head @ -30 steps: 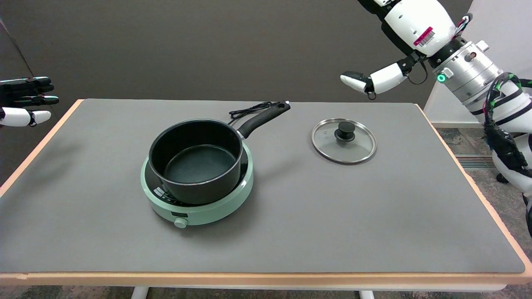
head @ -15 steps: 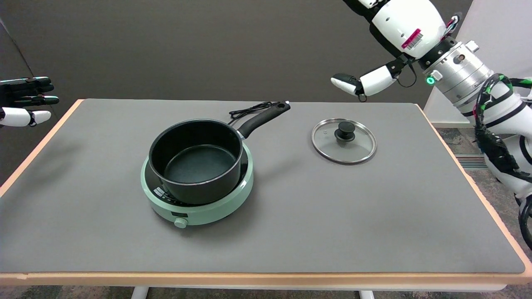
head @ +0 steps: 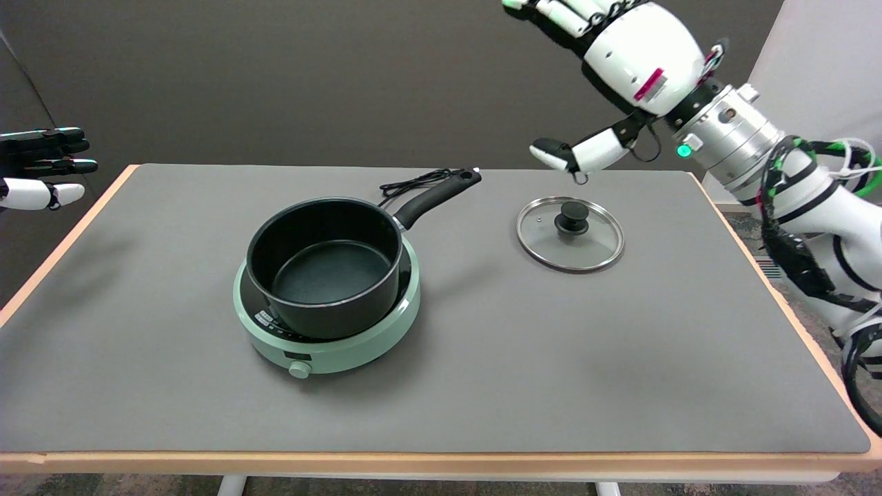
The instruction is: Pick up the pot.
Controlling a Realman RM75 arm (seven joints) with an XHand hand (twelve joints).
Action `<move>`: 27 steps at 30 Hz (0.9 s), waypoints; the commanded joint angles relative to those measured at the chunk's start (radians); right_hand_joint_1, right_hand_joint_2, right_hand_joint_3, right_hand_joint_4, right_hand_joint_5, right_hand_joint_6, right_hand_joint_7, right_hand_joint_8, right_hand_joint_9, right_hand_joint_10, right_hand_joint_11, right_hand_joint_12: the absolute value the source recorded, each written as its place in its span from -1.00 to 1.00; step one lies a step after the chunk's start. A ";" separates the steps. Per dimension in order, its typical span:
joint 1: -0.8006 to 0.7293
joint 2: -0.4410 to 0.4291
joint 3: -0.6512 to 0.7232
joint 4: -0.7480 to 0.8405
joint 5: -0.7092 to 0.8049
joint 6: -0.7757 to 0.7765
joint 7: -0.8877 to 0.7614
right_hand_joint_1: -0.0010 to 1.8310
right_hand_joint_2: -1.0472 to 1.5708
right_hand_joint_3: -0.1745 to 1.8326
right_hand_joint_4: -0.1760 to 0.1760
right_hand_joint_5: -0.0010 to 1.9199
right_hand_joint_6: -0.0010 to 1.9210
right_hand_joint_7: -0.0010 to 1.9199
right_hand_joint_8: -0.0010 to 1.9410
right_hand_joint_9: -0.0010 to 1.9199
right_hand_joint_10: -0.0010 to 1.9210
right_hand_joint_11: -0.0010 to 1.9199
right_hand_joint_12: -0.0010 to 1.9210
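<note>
A black pot [head: 324,265] with a long black handle [head: 435,197] sits on a round mint-green hotplate [head: 337,337] left of the table's middle. The handle points to the back right. My right hand [head: 613,48] hangs in the air at the upper right, above and behind the glass lid [head: 570,234], well right of the handle. Its fingers are spread apart and hold nothing; the thumb reaches down toward the table and the other fingertips run to the picture's top edge.
The glass lid with a black knob lies flat on the grey table mat [head: 524,358] to the right of the pot. A black cord [head: 413,182] coils behind the handle. The idle left hand [head: 41,169] hovers at the left edge.
My right arm has swung left and a little lower, bringing the hand more into the picture and nearer the lid and the handle. Pot, hotplate and lid have stayed put.
</note>
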 commanded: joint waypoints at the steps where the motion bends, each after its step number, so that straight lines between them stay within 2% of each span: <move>1: 0.013 -0.068 -0.129 0.006 -0.105 -0.020 -0.068 -0.10 0.08 0.07 0.02 -0.83 -0.79 -0.90 -0.81 -1.00 -0.86 -0.97 -0.54; 6: 0.046 -0.064 -0.188 -0.007 -0.165 -0.046 -0.061 -0.10 0.08 0.08 0.01 -0.80 -0.85 -0.88 -0.85 -0.99 -0.81 -0.96 -0.53; 13: 0.103 -0.065 -0.269 -0.062 -0.172 -0.064 -0.061 -0.10 0.08 0.09 0.03 -0.80 -0.84 -0.87 -0.85 -0.99 -0.81 -0.95 -0.53; 27: 0.116 -0.065 -0.274 -0.067 -0.193 -0.078 -0.066 -0.09 0.08 0.09 0.05 -0.80 -0.84 -0.87 -0.85 -0.98 -0.81 -0.95 -0.53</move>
